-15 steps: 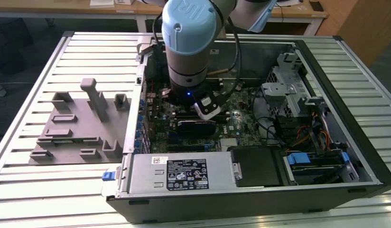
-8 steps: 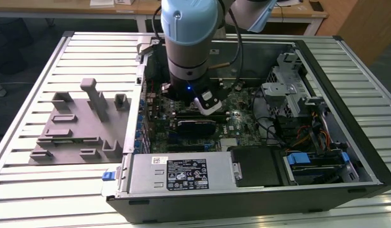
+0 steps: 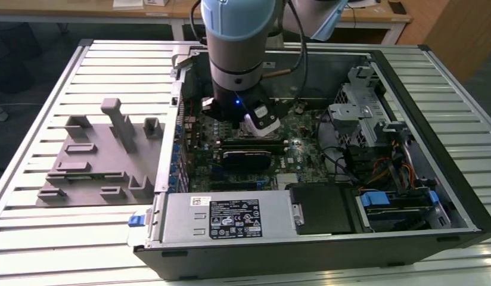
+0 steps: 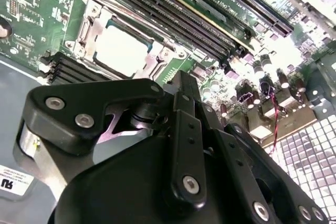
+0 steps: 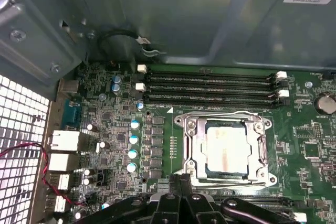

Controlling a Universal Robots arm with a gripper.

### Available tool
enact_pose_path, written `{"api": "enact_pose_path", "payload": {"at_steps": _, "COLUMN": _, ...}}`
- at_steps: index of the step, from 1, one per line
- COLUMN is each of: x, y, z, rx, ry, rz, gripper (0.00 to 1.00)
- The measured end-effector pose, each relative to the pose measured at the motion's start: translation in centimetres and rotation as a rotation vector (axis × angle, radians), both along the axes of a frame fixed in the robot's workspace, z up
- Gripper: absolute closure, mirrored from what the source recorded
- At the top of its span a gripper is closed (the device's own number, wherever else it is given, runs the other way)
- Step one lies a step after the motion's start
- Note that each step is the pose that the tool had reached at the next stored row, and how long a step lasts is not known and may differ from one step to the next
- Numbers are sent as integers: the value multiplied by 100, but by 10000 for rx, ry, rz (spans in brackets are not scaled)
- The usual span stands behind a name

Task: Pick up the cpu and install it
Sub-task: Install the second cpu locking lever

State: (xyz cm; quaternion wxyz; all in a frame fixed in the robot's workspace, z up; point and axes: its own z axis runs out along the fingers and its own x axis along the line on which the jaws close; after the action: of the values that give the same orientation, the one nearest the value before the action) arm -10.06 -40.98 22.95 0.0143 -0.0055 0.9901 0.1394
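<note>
The cpu [image 5: 227,148], a small square chip with a shiny silver top, lies flat inside the metal-framed socket [image 5: 195,153] on the green motherboard; the second wrist view shows the cpu [image 4: 122,51] too. My gripper [image 3: 236,121] hangs from the arm inside the open computer case, just above the board. In both wrist views its black links come together at the tips, so the gripper [image 5: 181,182] is shut with nothing in it, a short way beside the socket. From the second wrist view the gripper [image 4: 185,80] also sits clear of the chip.
The case [image 3: 460,196] lies open on a slatted table. A grey moulded tray [image 3: 95,161] sits at the exterior view's left. Memory slots [image 5: 210,85] run beside the socket. A power supply [image 3: 221,217], drive cage [image 3: 364,113] and cables [image 3: 373,167] crowd the case.
</note>
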Motion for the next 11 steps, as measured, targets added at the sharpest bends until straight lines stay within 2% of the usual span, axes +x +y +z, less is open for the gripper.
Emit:
{"api": "enact_pose_path", "payload": {"at_steps": 2, "x": 9, "y": 9, "z": 0, "rx": -94, "ry": 1, "rz": -12, "gripper": 89}}
{"api": "enact_pose_path", "payload": {"at_steps": 7, "x": 49, "y": 57, "z": 0, "rx": -432, "ry": 0, "rz": -61, "gripper": 89}}
{"api": "enact_pose_path", "payload": {"at_steps": 9, "x": 60, "y": 104, "z": 0, "rx": -503, "ry": 0, "rz": -61, "gripper": 89}}
{"api": "enact_pose_path", "payload": {"at_steps": 11, "x": 71, "y": 169, "z": -3, "rx": -542, "ry": 0, "rz": -61, "gripper": 89}}
